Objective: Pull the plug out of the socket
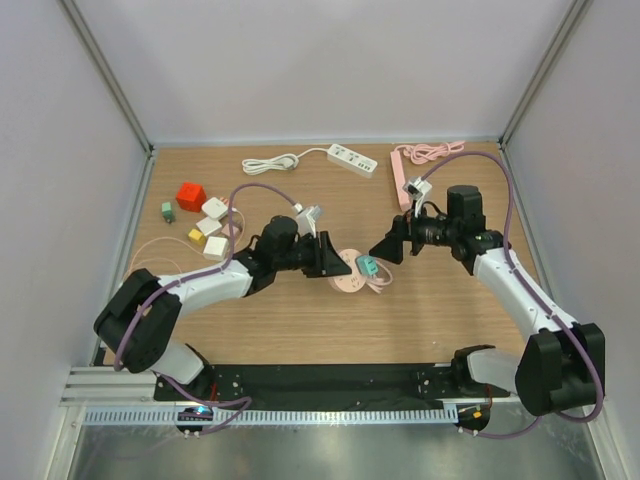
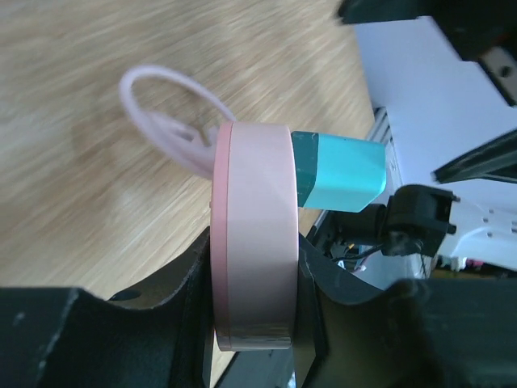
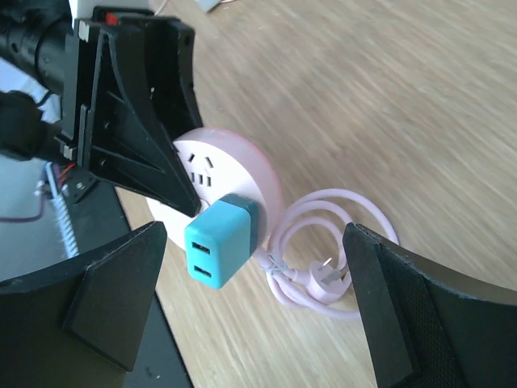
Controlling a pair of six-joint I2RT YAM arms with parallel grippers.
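A round pink socket [image 1: 349, 273] is held up above mid-table with a teal USB plug [image 1: 367, 265] seated in its white face. My left gripper [image 1: 334, 262] is shut on the socket; in the left wrist view the socket [image 2: 254, 242] stands edge-on between the black fingers [image 2: 170, 315], and the plug [image 2: 339, 171] sticks out to the right. My right gripper [image 1: 386, 249] hangs open just right of the plug. In the right wrist view its fingers [image 3: 113, 291] stand wide on either side of the plug [image 3: 220, 242] without touching it, and the socket [image 3: 242, 166] sits behind.
The socket's pink cord [image 3: 323, 250] hangs coiled beside it above the wood. A white power strip [image 1: 352, 159] and a pink one [image 1: 400, 178] lie at the back. A red cube [image 1: 190, 196] and several small adapters [image 1: 213, 225] sit at the left.
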